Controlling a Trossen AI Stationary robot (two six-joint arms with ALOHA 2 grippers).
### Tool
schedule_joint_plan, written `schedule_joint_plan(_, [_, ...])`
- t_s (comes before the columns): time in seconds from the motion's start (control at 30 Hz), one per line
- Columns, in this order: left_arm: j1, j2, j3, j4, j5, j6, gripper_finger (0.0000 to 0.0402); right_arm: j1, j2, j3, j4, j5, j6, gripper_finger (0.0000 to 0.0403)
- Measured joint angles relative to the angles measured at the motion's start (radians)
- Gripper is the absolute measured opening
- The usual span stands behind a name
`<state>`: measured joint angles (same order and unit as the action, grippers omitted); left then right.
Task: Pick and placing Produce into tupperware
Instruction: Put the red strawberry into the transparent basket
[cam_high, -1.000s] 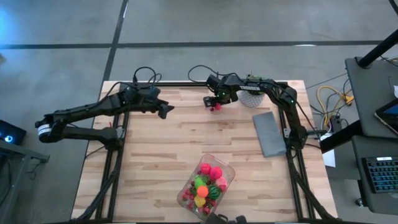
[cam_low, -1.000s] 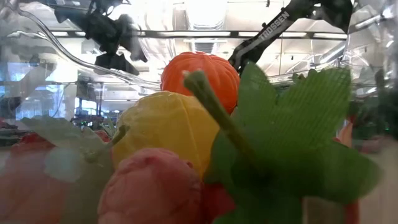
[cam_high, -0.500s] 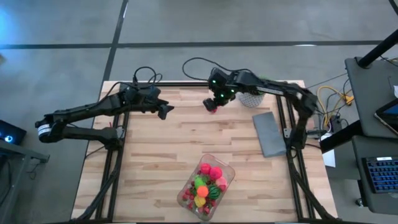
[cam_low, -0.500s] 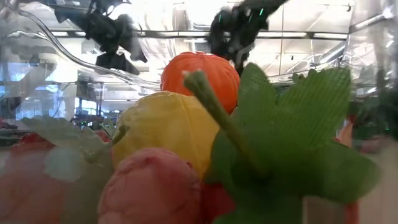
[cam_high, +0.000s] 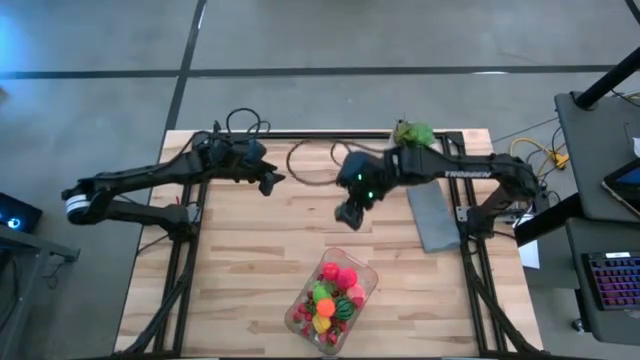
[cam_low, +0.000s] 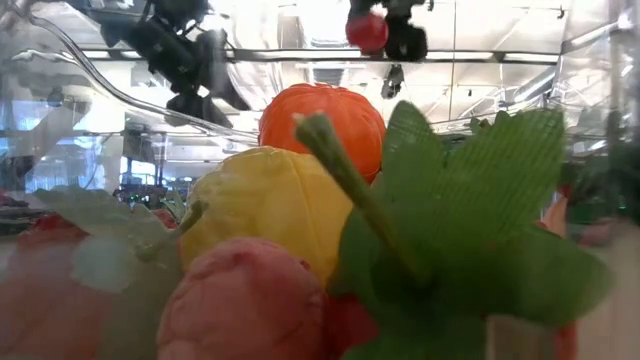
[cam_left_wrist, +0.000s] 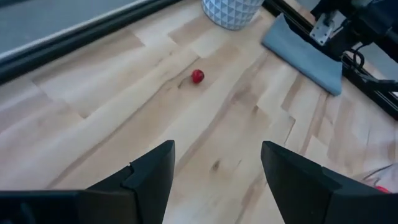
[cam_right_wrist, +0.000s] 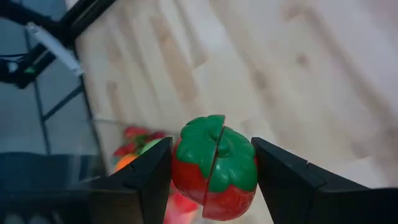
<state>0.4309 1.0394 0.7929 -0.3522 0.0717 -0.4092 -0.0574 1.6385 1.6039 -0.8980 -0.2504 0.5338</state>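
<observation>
Tomato: clamped in right gripper, above bare table.
Tub: nearly full; release low, centred.
Left gripper: wide, empty.

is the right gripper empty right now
No, the right gripper is shut on a red tomato with a green top, held between its fingers above the table.

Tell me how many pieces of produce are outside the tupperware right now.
2. A red tomato-like piece is held between the right gripper fingers above the table; a small red berry lies loose on the wood near the white pot. Others may be hidden behind the arms.
</observation>
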Motion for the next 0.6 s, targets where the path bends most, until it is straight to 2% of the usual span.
schedule_joint_plan(0.2, [-0.005, 0.029, 0.000, 0.021, 0.124, -0.028, 0.0225, 0.133, -0.001, -0.001, -0.050, 0.030, 0.055, 0.0203])
schedule_joint_plan(0.4, [-0.011, 0.044, 0.000, 0.038, 0.127, -0.089, 0.0225, 0.256, 0.014, -0.001, -0.037, 0.039, 0.123, 0.0203])
schedule_joint_plan(0.6, [-0.016, 0.051, 0.009, 0.043, 0.156, -0.135, 0.0225, 0.384, 0.105, -0.001, 0.038, 0.062, 0.233, 0.0203])
